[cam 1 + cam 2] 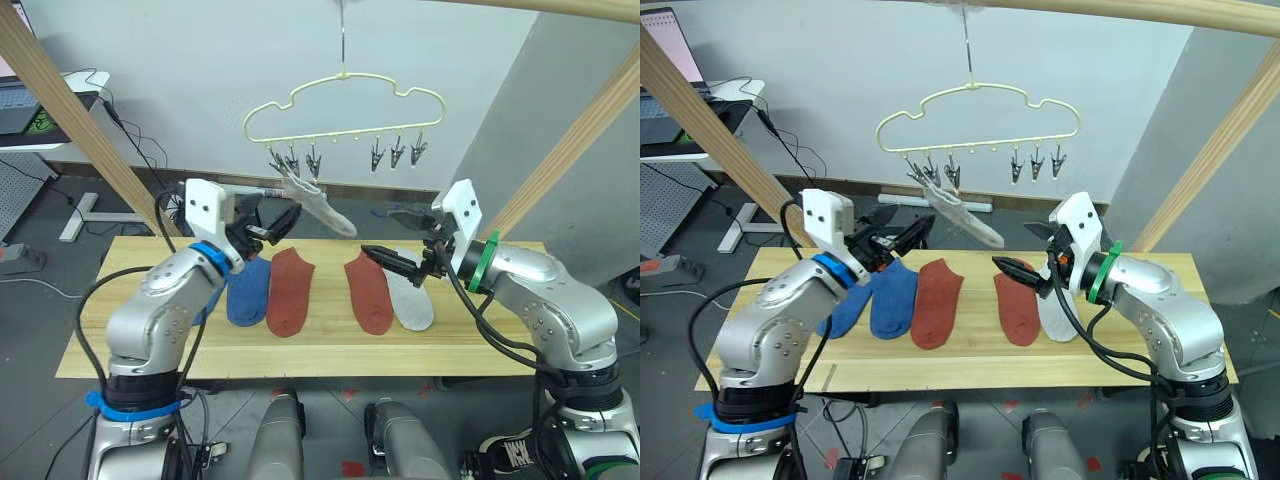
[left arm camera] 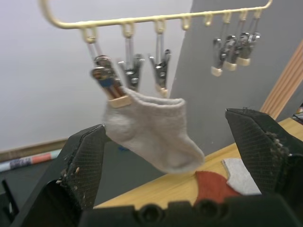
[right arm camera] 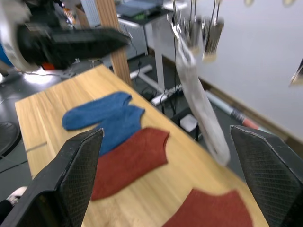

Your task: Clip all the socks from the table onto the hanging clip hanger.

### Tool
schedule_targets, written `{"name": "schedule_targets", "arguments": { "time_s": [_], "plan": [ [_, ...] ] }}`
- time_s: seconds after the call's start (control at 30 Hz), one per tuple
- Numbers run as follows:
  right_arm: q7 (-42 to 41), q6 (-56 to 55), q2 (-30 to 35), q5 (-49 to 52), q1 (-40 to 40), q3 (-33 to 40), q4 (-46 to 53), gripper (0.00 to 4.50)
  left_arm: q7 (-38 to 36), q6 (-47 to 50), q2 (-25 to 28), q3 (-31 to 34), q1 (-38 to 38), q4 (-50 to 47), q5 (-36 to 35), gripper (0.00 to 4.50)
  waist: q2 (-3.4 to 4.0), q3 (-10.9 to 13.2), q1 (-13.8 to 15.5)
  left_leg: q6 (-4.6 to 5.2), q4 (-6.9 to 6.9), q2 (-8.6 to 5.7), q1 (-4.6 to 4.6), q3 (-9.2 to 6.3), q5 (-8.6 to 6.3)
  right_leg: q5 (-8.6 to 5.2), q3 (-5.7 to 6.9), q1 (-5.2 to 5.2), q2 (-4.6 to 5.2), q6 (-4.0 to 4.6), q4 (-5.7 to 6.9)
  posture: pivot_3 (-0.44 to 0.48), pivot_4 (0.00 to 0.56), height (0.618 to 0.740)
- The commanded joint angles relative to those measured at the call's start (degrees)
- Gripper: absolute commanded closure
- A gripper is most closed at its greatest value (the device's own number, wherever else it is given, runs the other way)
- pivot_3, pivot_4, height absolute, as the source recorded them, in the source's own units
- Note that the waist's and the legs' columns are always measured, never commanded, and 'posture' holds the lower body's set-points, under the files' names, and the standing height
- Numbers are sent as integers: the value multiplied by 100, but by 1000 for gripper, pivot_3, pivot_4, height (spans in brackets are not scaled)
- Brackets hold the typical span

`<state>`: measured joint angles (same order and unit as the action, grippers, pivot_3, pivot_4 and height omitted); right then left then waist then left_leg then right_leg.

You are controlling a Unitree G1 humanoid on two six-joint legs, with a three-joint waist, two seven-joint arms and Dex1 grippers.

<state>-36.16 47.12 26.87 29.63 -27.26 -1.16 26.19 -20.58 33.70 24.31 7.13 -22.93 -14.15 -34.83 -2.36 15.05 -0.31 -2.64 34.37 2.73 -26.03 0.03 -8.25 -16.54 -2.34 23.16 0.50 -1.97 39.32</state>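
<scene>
Nearest, on the light plank table, five socks flat in a row: two blue socks overlapping at the robot's left, then a rust-red sock, a second rust-red sock, and a light grey sock lying against that second red one at the right end

Above the row, left gripper raised over the blue pair, black fingers spread wide, nothing between them; in the left wrist view both fingers well apart either side of the hanging sock without touching it. Right gripper held over the gap between the second red sock and the grey one, fingers likewise wide open and empty

Further back and higher, pale-yellow clip hanger with a cloud-shaped outline, hooked to a wooden pole overhead. Six grey metal clips under its straight bar, three bunched at the left, three at the right. Sixth sock, light grey, pinched by its cuff in the left group of clips, dangling slantwise with the toe pointing down toward the right; soft knit, short ankle cut. Right group of clips bare

Slanted round wooden poles rising either side of the table. Behind, dark floor, white wall, grey panel at the right, a desk with a laptop and loose cables at far left
</scene>
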Motion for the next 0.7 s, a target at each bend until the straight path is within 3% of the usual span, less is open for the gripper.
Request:
{"name": "schedule_targets", "arguments": {
  "time_s": [0.03, 0.13, 0.33, 0.6, 0.7],
  "plan": [
    [52, -50, -49, 209, -185, 104, 327, 43, -88, -578, -74, -80, -251, 119, 442, 0, 0, 0, -1, 0, 0, 0, 0, 1, 0, 0, -1, 1, -1, 0, 1, 10, 194, 740],
    [97, -111, -154, 330, -311, 152, 395, 43, -193, -1053, -222, -234, -367, 287, 767, 0, 0, 0, 0, 0, 4, -2, -2, 2, 0, 0, -3, 0, 0, -1, 1, 10, 194, 740],
    [123, -161, -139, 408, -444, 149, 394, 0, -303, -1504, -431, -344, -554, 660, 1127, 1412, -1, -1, 0, 1, 15, -2, -5, 1, 0, 1, -2, 0, 0, -1, 7, 4, 187, 740],
    [157, -182, -88, 460, -607, 165, 399, 0, -169, -1975, -733, -279, -677, 1166, 1495, 1412, -1, -2, -8, 1, 41, -2, -5, 1, 0, 1, -3, -1, 0, -1, 28, -4, 178, 740],
    [170, -165, -138, 511, -722, 147, 419, 0, -172, -2085, -847, -271, -730, 1318, 1524, 1915, -2, -4, -15, 1, 47, -2, -5, -1, 0, 1, -1, -1, -1, -1, 36, -9, 172, 740]
  ]
}}
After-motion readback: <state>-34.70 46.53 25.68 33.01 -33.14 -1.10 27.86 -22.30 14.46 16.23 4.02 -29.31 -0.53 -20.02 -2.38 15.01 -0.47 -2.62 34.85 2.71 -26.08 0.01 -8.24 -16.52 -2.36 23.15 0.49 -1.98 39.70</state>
